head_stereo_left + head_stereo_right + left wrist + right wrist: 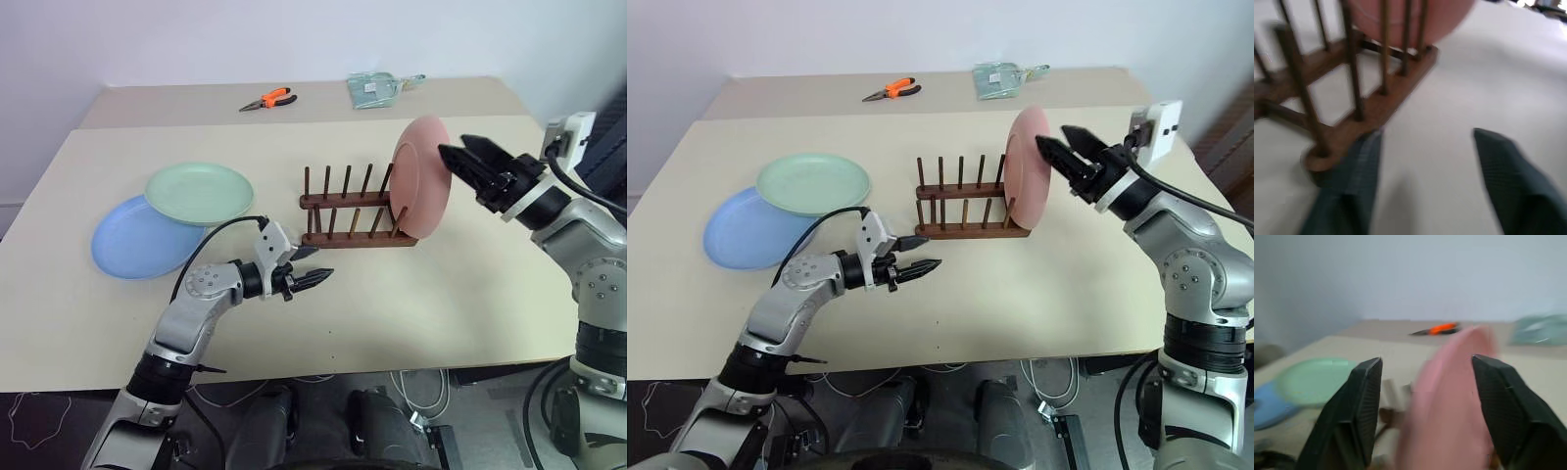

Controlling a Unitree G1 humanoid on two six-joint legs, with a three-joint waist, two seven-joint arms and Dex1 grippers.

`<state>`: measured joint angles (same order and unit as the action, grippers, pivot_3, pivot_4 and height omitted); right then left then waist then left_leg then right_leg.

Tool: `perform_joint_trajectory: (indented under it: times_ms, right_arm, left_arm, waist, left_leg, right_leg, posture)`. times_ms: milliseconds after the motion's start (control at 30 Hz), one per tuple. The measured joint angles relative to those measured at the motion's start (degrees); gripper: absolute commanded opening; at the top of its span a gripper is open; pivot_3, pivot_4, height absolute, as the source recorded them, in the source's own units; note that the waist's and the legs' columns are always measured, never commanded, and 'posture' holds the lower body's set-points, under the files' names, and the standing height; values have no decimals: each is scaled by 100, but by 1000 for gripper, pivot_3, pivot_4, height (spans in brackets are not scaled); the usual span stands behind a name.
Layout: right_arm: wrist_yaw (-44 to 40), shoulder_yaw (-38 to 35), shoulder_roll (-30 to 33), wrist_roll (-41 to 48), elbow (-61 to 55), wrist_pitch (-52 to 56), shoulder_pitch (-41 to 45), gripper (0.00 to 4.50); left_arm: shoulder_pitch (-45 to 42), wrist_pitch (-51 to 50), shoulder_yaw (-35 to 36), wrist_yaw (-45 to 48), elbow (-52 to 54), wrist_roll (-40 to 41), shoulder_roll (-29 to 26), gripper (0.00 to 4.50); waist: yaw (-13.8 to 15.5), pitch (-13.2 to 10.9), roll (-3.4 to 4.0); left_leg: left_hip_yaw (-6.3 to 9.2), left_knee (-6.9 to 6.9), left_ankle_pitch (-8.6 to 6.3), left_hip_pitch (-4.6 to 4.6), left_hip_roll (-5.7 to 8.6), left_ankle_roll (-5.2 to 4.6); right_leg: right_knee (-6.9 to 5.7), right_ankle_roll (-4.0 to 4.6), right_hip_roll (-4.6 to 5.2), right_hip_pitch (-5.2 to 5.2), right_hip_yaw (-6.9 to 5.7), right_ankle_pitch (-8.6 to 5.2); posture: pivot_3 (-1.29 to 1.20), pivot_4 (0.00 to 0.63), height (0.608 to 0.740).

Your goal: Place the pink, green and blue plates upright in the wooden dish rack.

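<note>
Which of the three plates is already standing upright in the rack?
The pink plate, at the rack's right end; the green plate and blue plate lie flat, overlapping.

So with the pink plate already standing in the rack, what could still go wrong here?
The salmon-pink round plastic plate stands in the end slot of the dark wooden peg rack; the open right gripper beside its rim could nudge it over. The open left gripper sits close to the rack's base and might shift it.

No readable text, labels, brands or numbers on anything.
</note>
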<state>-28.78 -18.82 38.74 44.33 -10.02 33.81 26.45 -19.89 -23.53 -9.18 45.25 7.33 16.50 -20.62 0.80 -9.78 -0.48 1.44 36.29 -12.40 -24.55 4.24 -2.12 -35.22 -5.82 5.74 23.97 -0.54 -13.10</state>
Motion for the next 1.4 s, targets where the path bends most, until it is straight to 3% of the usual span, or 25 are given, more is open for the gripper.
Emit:
perform_joint_trajectory:
  times_ms: [33,167,200,367,533,633,800,867,933,1100,1133,1300,1400]
  right_arm:
    - [27,-21,84,-142,-17,-87,-1,2999]
    - [-23,-234,555,-378,-462,-199,0,4337]
    - [-95,-227,701,-428,-644,-209,-2,4424]
    - [-447,453,926,-508,-1719,-153,23,4424]
    - [-591,1400,631,-918,-1875,-197,18,4424]
    - [-683,1660,464,-1150,-1773,-293,17,4424]
    - [-828,1820,277,-1338,-1682,-421,18,4424]
    - [-865,1828,271,-1408,-1669,-432,18,4500]
    - [-872,1829,241,-1480,-1671,-437,10,4500]
    - [-859,1828,184,-1608,-1720,-431,-127,4500]
    - [-859,1826,183,-1607,-1749,-423,-156,4500]
    - [-862,1815,189,-1613,-1844,-317,-201,4500]
    - [-866,2141,205,-2042,-1982,-479,-70,4500]
  left_arm:
    - [-70,-16,126,-103,-3,49,26,4248]
    - [-571,30,917,-939,-153,63,107,4319]
    - [-704,31,1127,-1196,-215,36,106,4319]
    - [-1392,-212,2135,-2677,-577,-187,-85,4319]
    - [-1957,-1528,3428,-4248,-839,-157,-297,4319]
    - [-2004,-2374,4214,-4814,-869,212,-82,4319]
    - [-2032,-3634,4802,-5224,-726,911,489,4319]
    - [-2066,-3961,5076,-5414,-728,1157,712,3802]
    - [-2171,-4131,5334,-5600,-787,1323,846,3006]
    - [-2477,-4058,5617,-5890,-1142,1551,937,365]
    - [-2481,-4011,5596,-5879,-1186,1555,925,46]
    - [-2490,-3518,5248,-5325,-1010,1809,926,46]
    - [-2529,-3447,4511,-4777,-405,1931,791,46]
  waist:
    - [5,0,0]
    - [2,-1,0]
    - [-7,-1,1]
    - [-38,-7,-10]
    - [-1,-10,-15]
    - [31,-13,-26]
    - [110,-16,-35]
    - [129,-17,-36]
    - [135,-18,-38]
    - [138,-18,-39]
    - [138,-18,-39]
    - [137,-20,-47]
    - [137,-22,-48]
  left_leg:
    - [0,1,0,-1,0,0]
    - [0,2,0,-7,-1,1]
    - [0,1,1,-7,-1,1]
    - [0,1,2,-4,-8,3]
    - [0,7,3,-5,2,5]
    - [2,16,3,-7,6,7]
    - [2,29,-6,-8,7,23]
    - [2,28,-7,-8,7,25]
    - [2,28,-7,-8,6,29]
    - [0,27,-7,-8,7,32]
    - [0,28,-7,-8,7,33]
    - [0,27,-7,-10,6,37]
    - [-1,27,-7,-15,6,38]
  right_leg:
    - [0,-1,0,0,0,0]
    - [-3,-15,-5,7,0,8]
    - [-4,-16,-6,8,1,9]
    - [-17,-21,-16,14,4,11]
    - [-19,-38,-14,13,3,20]
    - [-22,-48,-14,11,2,26]
    - [-25,-54,-15,10,0,30]
    - [-26,-54,-16,11,0,30]
    - [-27,-54,-16,11,0,30]
    - [-27,-53,-17,10,1,31]
    - [-27,-53,-17,11,1,30]
    - [-27,-52,-16,12,4,31]
    - [-26,-51,-16,16,7,31]
  posture:
    - [0,150,719]
    - [0,150,719]
    - [0,150,719]
    - [0,150,719]
    - [0,150,719]
    - [0,150,719]
    - [0,150,719]
    - [0,150,719]
    - [0,150,719]
    - [0,150,719]
    - [0,150,719]
    - [0,150,719]
    - [0,150,719]
